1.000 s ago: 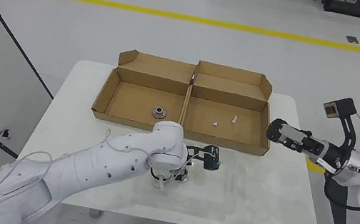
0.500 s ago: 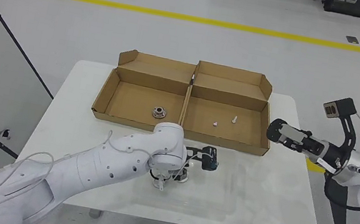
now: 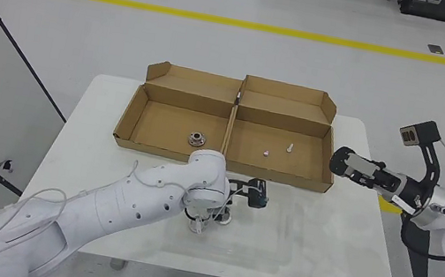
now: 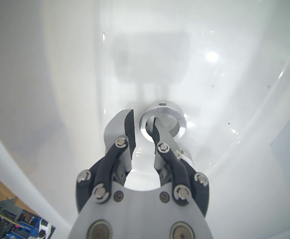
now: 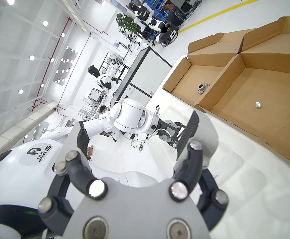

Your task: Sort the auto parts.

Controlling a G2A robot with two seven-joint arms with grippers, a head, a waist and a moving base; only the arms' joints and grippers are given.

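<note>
my left gripper (image 4: 141, 117), shifted slightly to the left since a second ago, straddles the wall of the metal collar (image 4: 162, 109) near the front edge, jaws narrowly apart, while my right gripper (image 5: 138, 124) stays wide.

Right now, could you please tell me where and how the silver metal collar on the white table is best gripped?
Probably by its ring wall, from above: the silver metal collar opens its bore toward the open left gripper, one finger inside, the other outside, so closing should pinch it.
</note>
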